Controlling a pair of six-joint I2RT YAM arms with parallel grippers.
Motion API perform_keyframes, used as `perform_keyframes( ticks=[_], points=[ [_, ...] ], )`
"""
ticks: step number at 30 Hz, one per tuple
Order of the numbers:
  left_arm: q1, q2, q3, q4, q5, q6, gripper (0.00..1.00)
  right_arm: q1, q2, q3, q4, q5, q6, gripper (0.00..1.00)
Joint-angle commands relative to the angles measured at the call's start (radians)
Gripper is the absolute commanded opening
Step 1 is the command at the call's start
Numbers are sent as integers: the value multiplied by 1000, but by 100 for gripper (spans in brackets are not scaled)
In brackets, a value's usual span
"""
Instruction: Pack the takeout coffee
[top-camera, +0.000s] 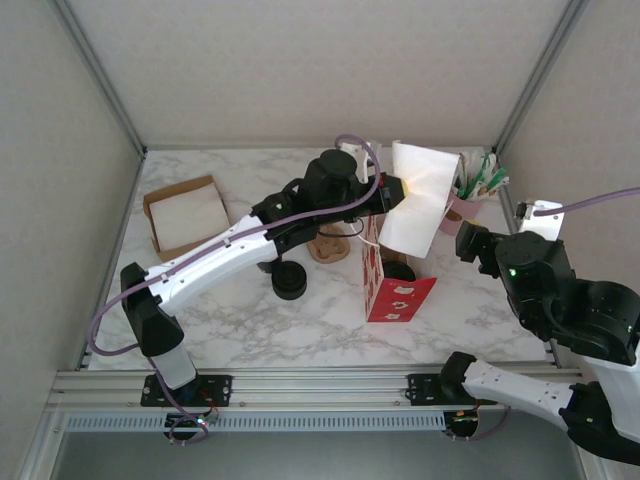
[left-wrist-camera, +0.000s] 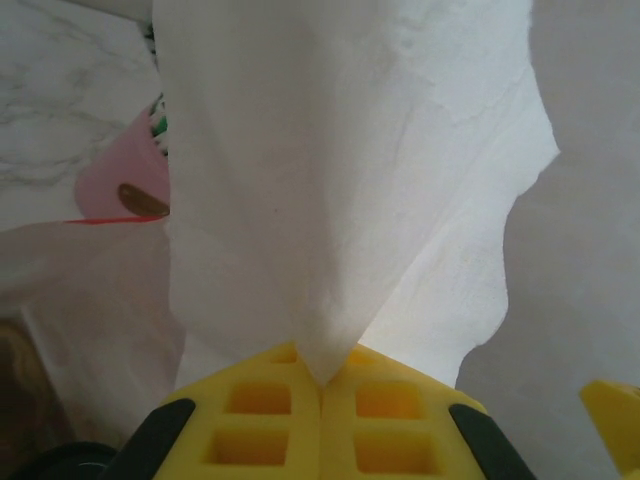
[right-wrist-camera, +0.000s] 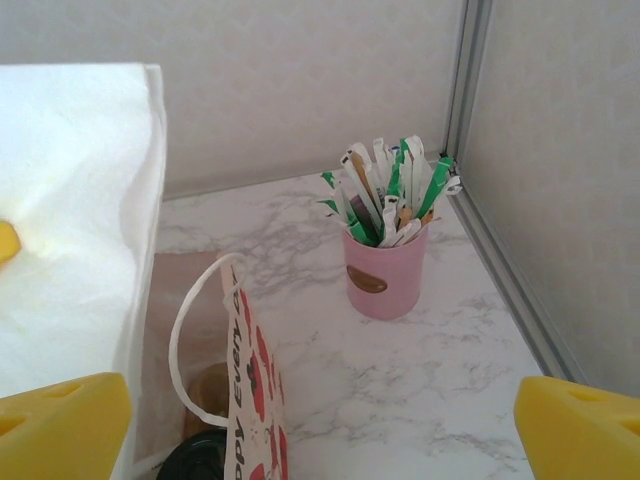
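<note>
The left arm stretches out from its base to just above the paper bag (top-camera: 398, 295). The left gripper (left-wrist-camera: 322, 385) has its jaws pressed together on a white napkin (left-wrist-camera: 340, 170). The right arm sits folded to the right of the bag, and the right gripper (right-wrist-camera: 320, 435) faces it with jaws spread wide, holding nothing

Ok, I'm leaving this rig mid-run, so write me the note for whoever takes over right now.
Left claw: shut on a white napkin, hanging by the paper bag's open top.
Right claw: open, empty, off to the bag's right, facing the pink cup.
Takeout coffee: probably the black-lidded thing inside the bag; sides hidden.
Done: coffee seemingly bagged.
Left: lower napkin in, release, pull back.
</note>
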Motion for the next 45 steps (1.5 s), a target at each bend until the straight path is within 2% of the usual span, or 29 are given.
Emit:
perform_keyframes(
  ticks=[1, 9, 16, 19, 28, 38, 45],
  points=[
    [-6, -16, -35, 20, -58, -10, 0, -4, -4, -13, 4, 13, 9, 99],
    [-26, -2, -50, -54, -162, 13, 0, -4, 6, -26, 22, 4, -4, 99],
    [-98, 110, 114, -234, -334, 71, 0, -6, 51, -20, 19, -19, -17, 99],
    [-111, 141, 153, -281, -369, 59, 0, -7, 62, -24, 20, -31, -24, 99],
    [-115, 140, 151, -259, -332, -67, 0, -37, 77, -50, 50, -90, -51, 99],
    [-118, 172, 262, -221, -246, -63, 0, -76, 77, -71, 68, -145, -68, 99],
    [-121, 199, 281, -243, -264, -68, 0, -90, 65, -83, 72, -160, -74, 99]
  ],
)
